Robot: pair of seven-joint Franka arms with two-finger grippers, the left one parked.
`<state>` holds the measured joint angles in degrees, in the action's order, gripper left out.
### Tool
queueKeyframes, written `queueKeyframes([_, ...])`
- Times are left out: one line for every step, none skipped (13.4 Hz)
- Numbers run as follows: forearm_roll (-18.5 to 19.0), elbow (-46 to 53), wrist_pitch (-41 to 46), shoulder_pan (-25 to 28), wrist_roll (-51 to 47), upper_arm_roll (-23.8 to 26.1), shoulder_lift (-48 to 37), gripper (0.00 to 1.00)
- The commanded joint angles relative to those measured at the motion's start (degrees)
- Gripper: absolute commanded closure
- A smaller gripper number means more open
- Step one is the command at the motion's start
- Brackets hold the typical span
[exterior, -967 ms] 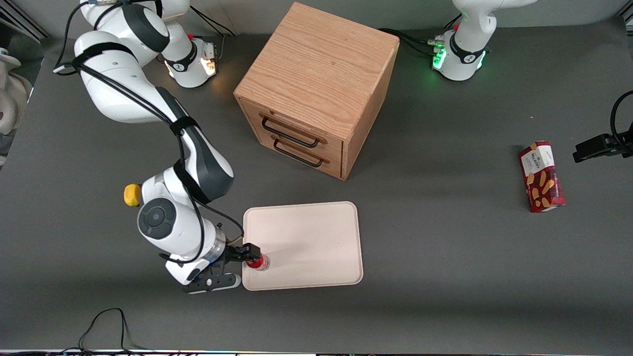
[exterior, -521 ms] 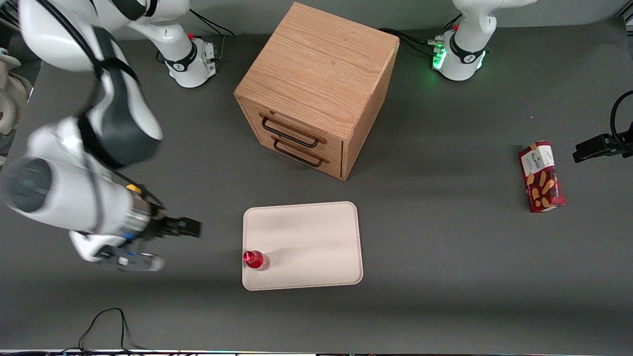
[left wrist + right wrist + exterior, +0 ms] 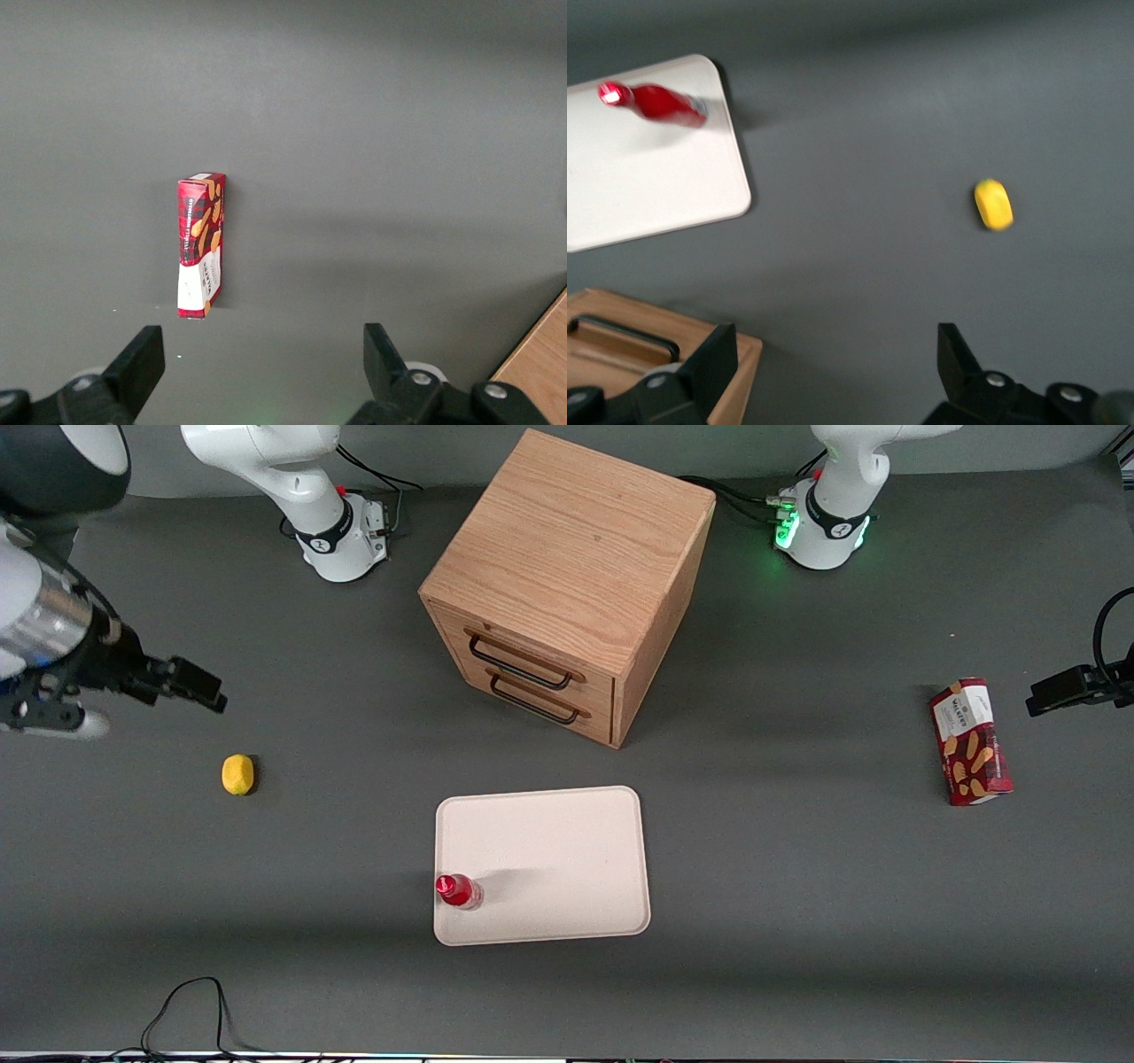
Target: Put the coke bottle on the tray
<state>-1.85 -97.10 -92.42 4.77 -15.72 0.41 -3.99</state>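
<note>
Red coke bottle (image 3: 458, 890) stands upright on the cream tray (image 3: 549, 859), in the tray corner nearest the front camera toward the working arm's end, just inside the rim. Nothing touches it. Farther from the camera and off toward the working arm's end lies a yellow lemon (image 3: 237, 773) on the grey table (image 3: 797, 886). Farther still hangs the gripper (image 3: 202, 687), raised above the table, well apart from the bottle, fingers spread and holding nothing. Wooden drawer cabinet (image 3: 567, 584) sits farther from the camera than the tray, both drawers closed. Red biscuit box (image 3: 969, 741) lies toward the parked arm's end.
</note>
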Motion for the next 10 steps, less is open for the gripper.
queueKeyframes([0.5,-9.2,-2.8,0.8,1.8,-0.8,-7.9,0.0])
queueKeyframes([0.5,-9.4,-2.8,0.8,2.7,-0.8,-8.2,0.0])
queueKeyframes([0.5,-9.3,-2.7,0.7,4.0,-0.8,-8.2,0.0])
queueKeyframes([0.6,-9.2,-2.6,0.7,5.0,-0.8,-8.1,0.0])
queueKeyframes([0.6,-9.0,-2.5,0.7,5.1,-0.8,-7.9,0.0])
queueKeyframes([0.6,-8.9,-2.5,0.7,5.1,-0.8,-7.7,0.0])
queueKeyframes([0.6,-8.2,-2.2,0.7,5.0,-0.8,-7.1,0.0])
queueKeyframes([0.6,-7.7,-2.1,0.7,4.9,-0.8,-6.8,0.0])
queueKeyframes([0.9,-7.4,-2.1,0.7,4.7,-0.8,-6.7,0.0])
queueKeyframes([1.2,-7.2,-1.9,0.7,4.8,-0.8,-6.5,0.0])
